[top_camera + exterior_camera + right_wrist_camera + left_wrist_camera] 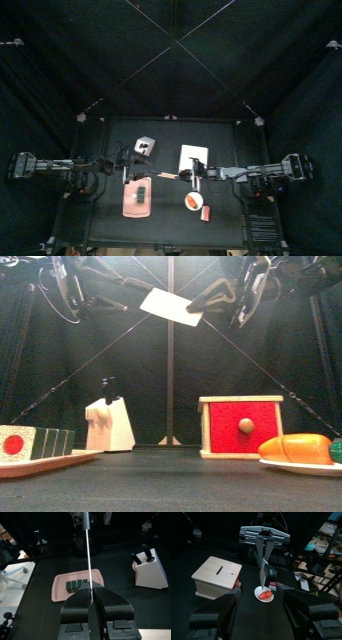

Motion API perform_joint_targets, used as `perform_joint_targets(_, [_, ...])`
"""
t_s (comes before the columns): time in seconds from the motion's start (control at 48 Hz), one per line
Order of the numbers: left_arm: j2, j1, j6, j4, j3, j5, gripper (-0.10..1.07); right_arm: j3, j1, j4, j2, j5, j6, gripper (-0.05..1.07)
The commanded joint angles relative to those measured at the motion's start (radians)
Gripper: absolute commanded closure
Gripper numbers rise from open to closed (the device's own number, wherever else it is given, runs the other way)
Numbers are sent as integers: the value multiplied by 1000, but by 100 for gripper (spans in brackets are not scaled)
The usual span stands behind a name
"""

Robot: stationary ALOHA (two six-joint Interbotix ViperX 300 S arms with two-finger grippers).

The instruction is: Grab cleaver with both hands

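Black curtains all round, and high over the desk (100, 205) the right tool (89, 596) pinches the cleaver (171, 306) by its blade, handle running straight toward the left tool (260, 614), which waits spread wide at its tip.

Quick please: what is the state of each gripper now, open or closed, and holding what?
Left gripper: open, holding nothing.
Right gripper: shut on the cleaver, lifted above the table.

Both arms are slim, black and jointed. The left gripper (258, 619) has broad, blocky matte-black jaws; the right gripper (92, 594) has the same.
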Motion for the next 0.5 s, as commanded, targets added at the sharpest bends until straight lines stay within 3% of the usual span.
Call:
perform_joint_targets(0.0, [0,0,-2,-21,-18,11,6,0,0,9,-40,-11,-2,78])
perform_joint_targets(0.125, [0,-2,2,-84,-25,60,6,12,0,15,-58,-11,-2,78])
perform_joint_targets(0.208, [0,-3,5,-137,-41,147,6,21,0,15,-69,-9,0,78])
perform_joint_targets(0.292, [0,-11,9,-173,-74,285,6,26,0,21,-77,-11,0,78])
perform_joint_targets(0.479, [-5,-112,41,-204,-156,575,6,32,-8,37,-84,-11,0,78])
